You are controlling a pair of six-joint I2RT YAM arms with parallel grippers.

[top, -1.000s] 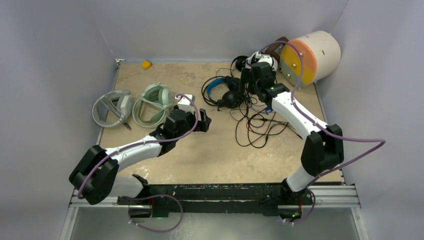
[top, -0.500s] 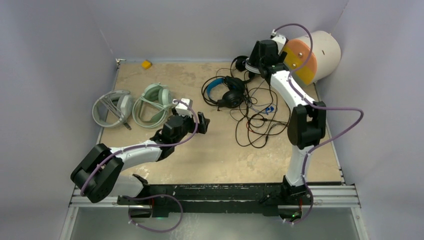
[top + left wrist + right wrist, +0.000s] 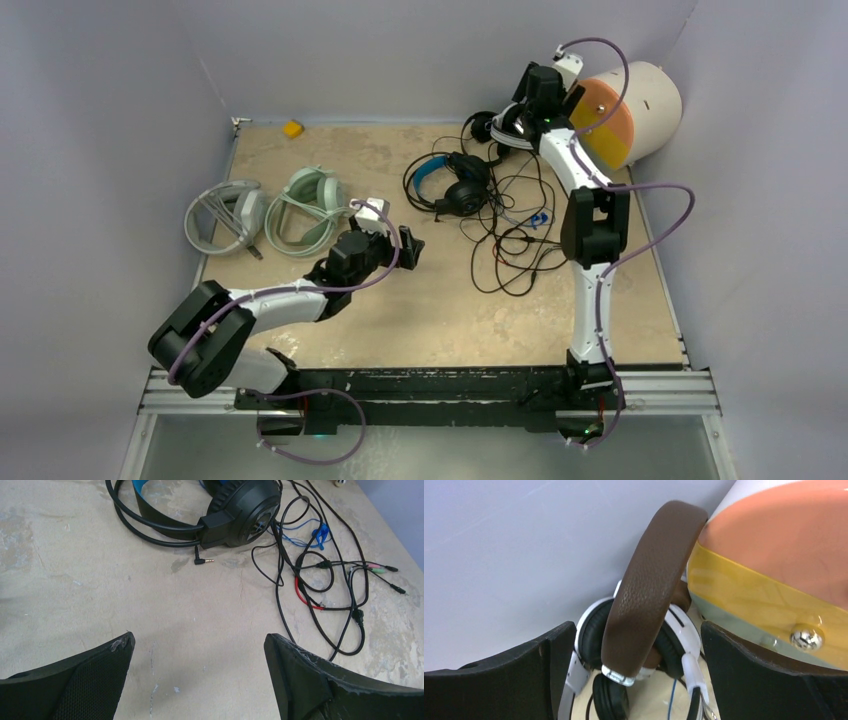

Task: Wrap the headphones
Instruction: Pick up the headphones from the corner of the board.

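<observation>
Two headphones lie at the left of the table, a white-grey pair [image 3: 222, 217] and a mint-green pair [image 3: 305, 208]. The black pair with a blue headband [image 3: 445, 182] [image 3: 240, 510] lies mid-table, its jack plug [image 3: 202, 561] loose on the surface. My left gripper [image 3: 398, 240] [image 3: 199, 640] is open and empty over bare table, short of that pair. At the back right, my right gripper [image 3: 525, 112] [image 3: 636, 630] is open, its fingers on either side of the brown headband [image 3: 649, 580], apart from it. A black-and-white pair [image 3: 684, 630] lies beneath.
A tangle of thin cables [image 3: 520, 240] [image 3: 320, 580] spreads right of the black pair. The big cream cylinder with an orange, yellow and green face [image 3: 625, 110] [image 3: 784, 555] stands close beside the right gripper. A small yellow block [image 3: 292, 128] sits at the back left. Walls enclose the table.
My right arm has swung from above the cables to the back corner and now straddles the brown headband. The left arm has barely shifted.
</observation>
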